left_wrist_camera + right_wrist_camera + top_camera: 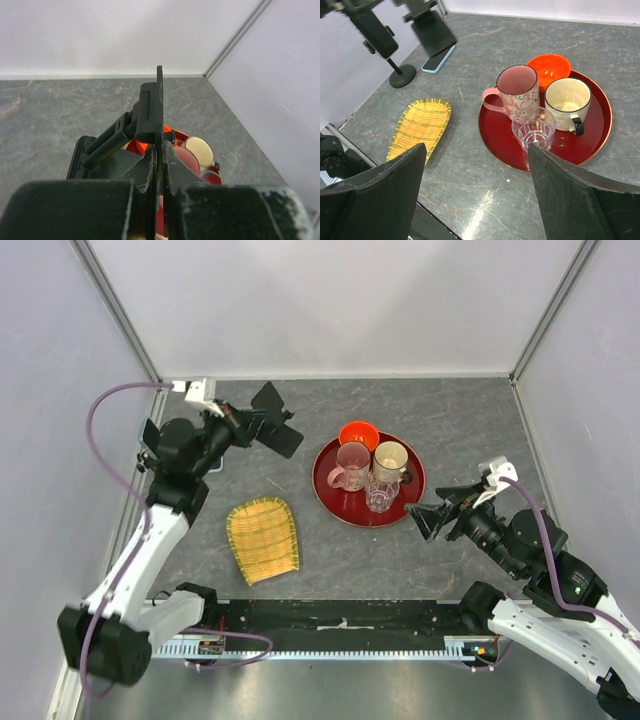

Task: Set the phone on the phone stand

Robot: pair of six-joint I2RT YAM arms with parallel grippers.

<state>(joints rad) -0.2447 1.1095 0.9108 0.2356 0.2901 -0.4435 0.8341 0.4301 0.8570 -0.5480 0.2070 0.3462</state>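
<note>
Grey marbled tabletop (450, 420): flat light-blue-edged phone (437, 61) lies below left gripper (160, 150), jaws pinched on thin black hinged phone-stand plate (150, 112), carrying it through the air. Right gripper (475, 200) wide, empty, well apart.

I have the tray (340, 506) right of centre with the bowl (358, 435) at its back edge, the woven dish (263, 538) front-left of it, and the phone (437, 59) lying beneath the phone stand (283, 437) at back left.

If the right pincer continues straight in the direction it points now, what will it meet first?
Probably the left arm or the left wall. The open right pincer points almost level, so depth is uncertain.
</note>
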